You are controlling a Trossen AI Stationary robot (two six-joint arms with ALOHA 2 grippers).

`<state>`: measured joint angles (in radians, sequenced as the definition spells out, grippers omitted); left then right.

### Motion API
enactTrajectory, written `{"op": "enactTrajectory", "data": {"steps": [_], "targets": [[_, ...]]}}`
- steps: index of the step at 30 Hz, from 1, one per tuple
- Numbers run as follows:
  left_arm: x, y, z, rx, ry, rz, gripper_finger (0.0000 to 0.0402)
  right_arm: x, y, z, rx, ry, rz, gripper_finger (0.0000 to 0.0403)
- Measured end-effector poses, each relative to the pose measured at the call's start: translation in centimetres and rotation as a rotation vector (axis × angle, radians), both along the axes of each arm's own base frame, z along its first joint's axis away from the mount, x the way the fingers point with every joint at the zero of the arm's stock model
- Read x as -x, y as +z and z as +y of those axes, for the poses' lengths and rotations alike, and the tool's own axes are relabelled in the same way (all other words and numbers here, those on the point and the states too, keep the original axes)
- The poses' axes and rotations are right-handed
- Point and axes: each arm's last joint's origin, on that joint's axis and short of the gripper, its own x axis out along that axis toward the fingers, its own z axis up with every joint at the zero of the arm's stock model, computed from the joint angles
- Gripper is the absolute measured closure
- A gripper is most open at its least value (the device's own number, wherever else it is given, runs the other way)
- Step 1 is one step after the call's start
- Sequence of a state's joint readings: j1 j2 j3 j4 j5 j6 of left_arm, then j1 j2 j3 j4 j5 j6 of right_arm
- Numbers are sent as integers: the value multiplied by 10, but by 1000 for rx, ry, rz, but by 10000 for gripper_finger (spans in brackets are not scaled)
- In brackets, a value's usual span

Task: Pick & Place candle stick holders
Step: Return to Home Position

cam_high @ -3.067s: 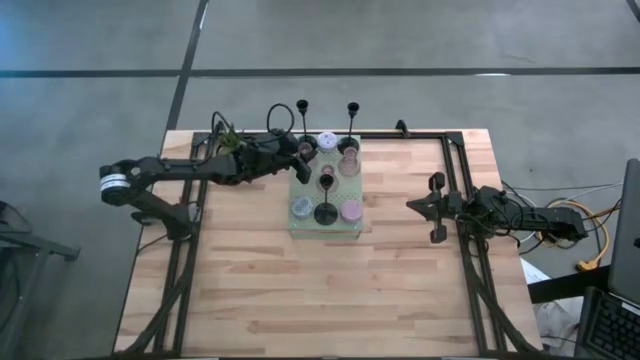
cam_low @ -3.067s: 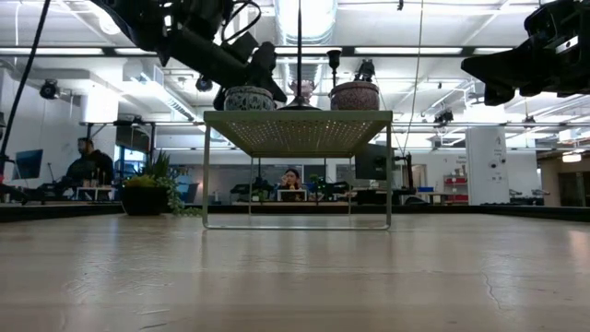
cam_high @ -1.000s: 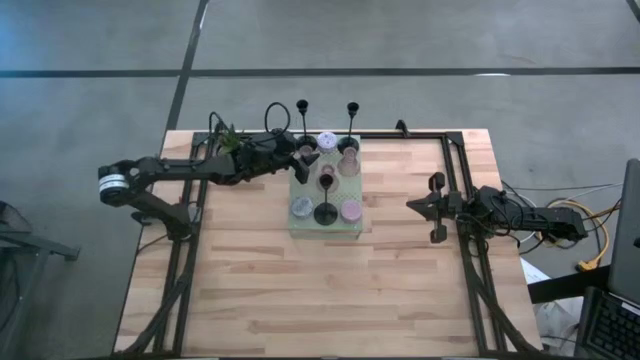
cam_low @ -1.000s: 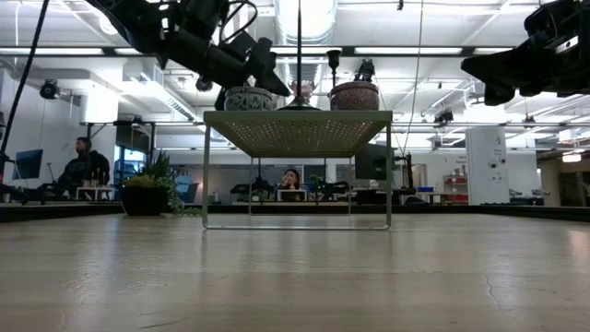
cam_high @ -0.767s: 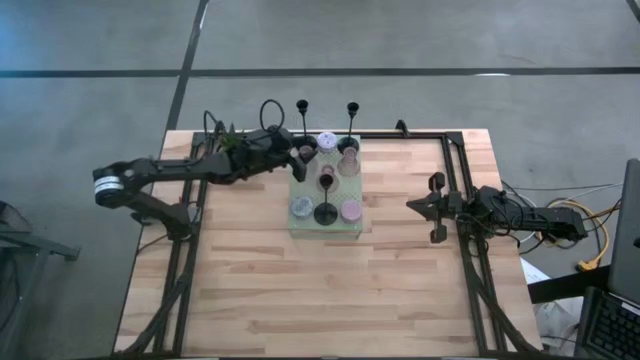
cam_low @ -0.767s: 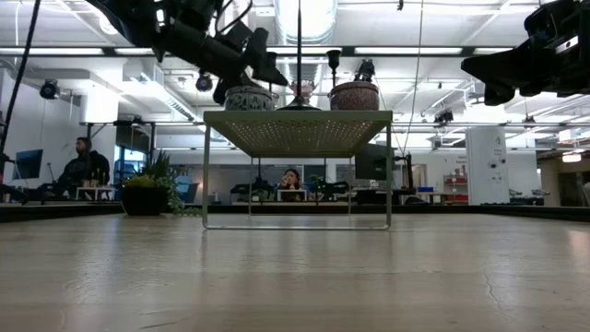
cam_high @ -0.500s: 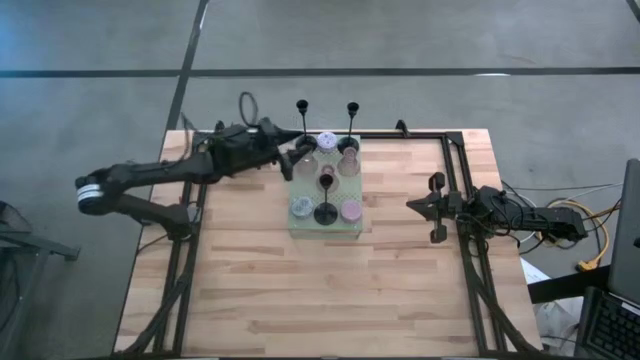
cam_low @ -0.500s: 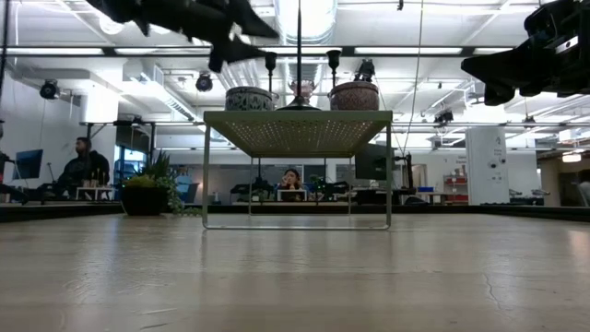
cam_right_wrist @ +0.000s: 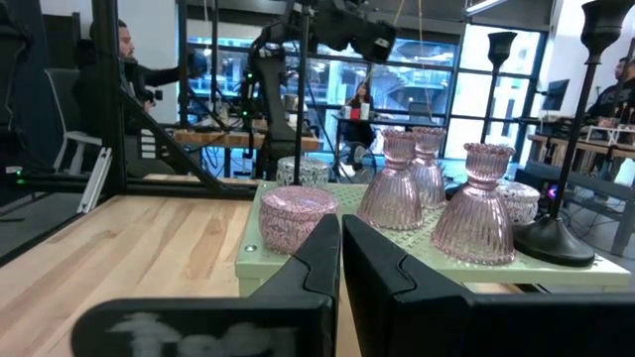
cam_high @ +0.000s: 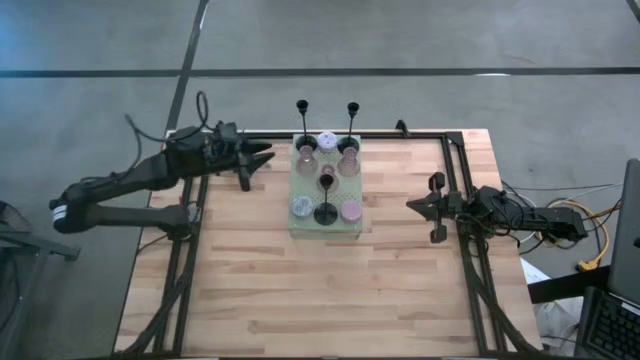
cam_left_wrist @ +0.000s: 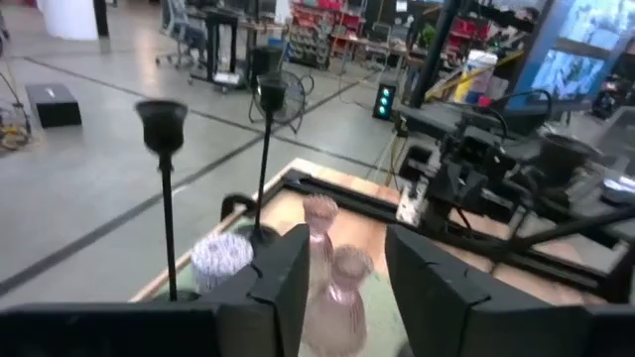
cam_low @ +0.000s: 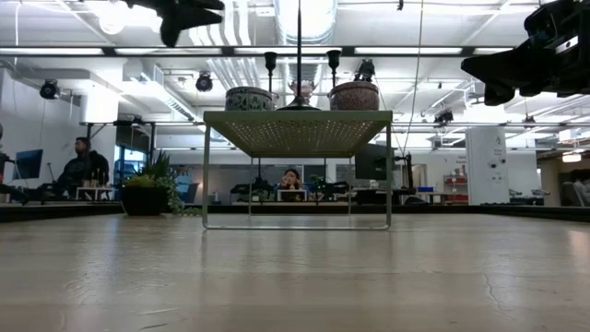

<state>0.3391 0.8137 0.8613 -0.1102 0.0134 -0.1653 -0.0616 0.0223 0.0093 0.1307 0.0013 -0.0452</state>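
All the candle holders look parked on the pale green perforated metal shelf mid-table: slim black stemmed candlesticks, pink ribbed glass holders and squat round cups. Can't spot any on the bare wooden table, so I'd say the placing's done and only parking the arms is left. Left gripper hangs just beside the shelf, fingers spread, empty. Right gripper waits well apart on the other side, fingers pressed together on nothing. The small green potted plant isn't in the way.

Overhead view straight down on table, low view level across it, wrist views close, all sharing the shelf.
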Motion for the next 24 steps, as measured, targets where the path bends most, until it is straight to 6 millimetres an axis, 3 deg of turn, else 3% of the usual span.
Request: {"op": "enactTrajectory", "data": {"steps": [6, 12, 17, 24], "targets": [[26, 0, -11, 60, -53, 36, 279, 0, 0, 0, 0, 0, 0, 394], [31, -3, -23, 9, -126, 55, 331, 0, 0, 0, 0, 0, 0, 394], [35, -25, -34, -7, -133, 36, 393, 0, 0, 0, 0, 0, 1, 394], [46, -75, -40, -116, -155, -75, 398, 0, 0, 0, 0, 0, 0, 394]]}}
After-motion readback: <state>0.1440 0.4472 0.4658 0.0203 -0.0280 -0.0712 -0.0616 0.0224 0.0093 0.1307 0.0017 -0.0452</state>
